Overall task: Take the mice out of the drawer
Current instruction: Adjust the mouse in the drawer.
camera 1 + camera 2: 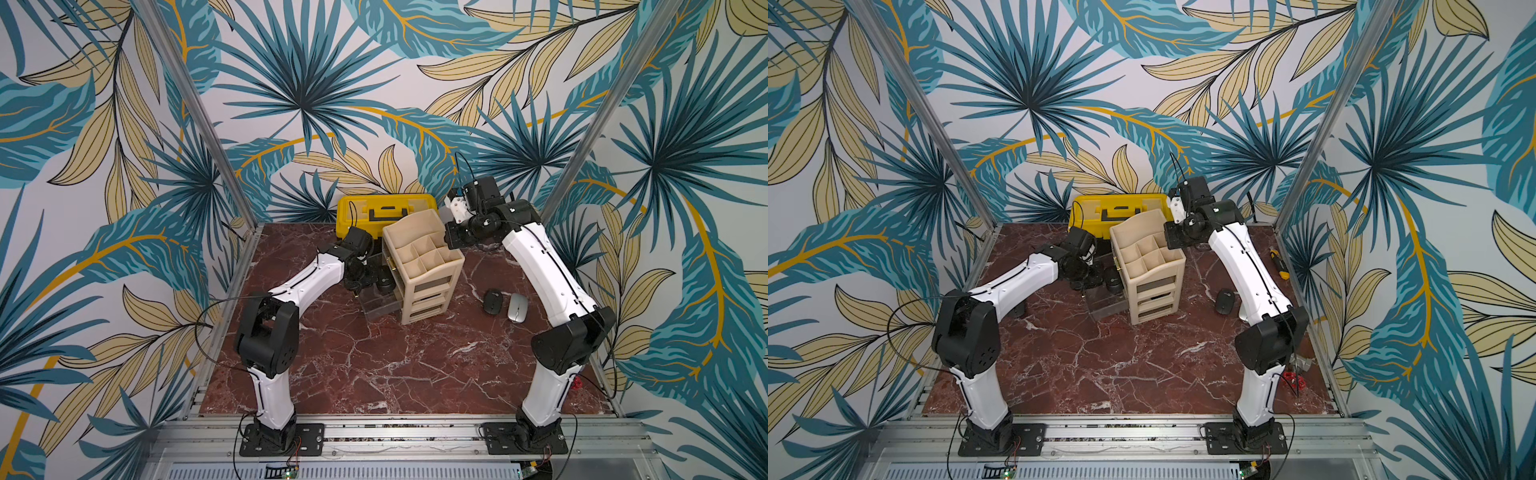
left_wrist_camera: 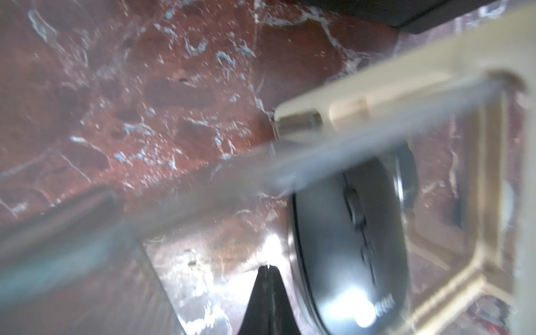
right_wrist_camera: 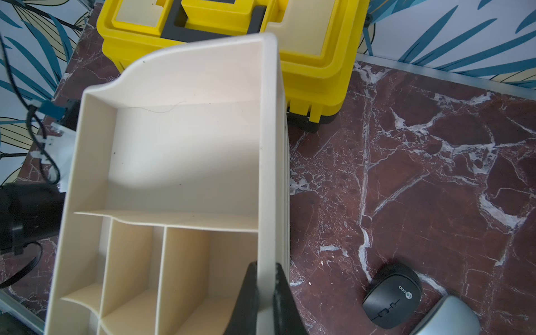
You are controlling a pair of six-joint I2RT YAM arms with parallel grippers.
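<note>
A cream plastic organiser (image 1: 415,232) with open top compartments and stacked drawers stands on a red marble table (image 1: 374,365), in front of a yellow toolbox (image 1: 353,216). Its clear plastic drawer (image 1: 376,309) is pulled out toward the left arm. Inside it lies a matte black oval mouse (image 2: 348,246), seen close up in the left wrist view. The left gripper (image 2: 268,271) sits low at the drawer, just beside that mouse, its jaws pressed together on nothing. The right gripper (image 3: 268,290) reaches over the organiser, its jaws pinching the top rim of a side wall. On the table beside the right arm, a second black mouse (image 1: 493,301) and a silver-grey mouse (image 1: 517,308) lie side by side, out of the drawer. A yellow-and-black utility knife (image 1: 1278,262) lies near the table's right edge.
</note>
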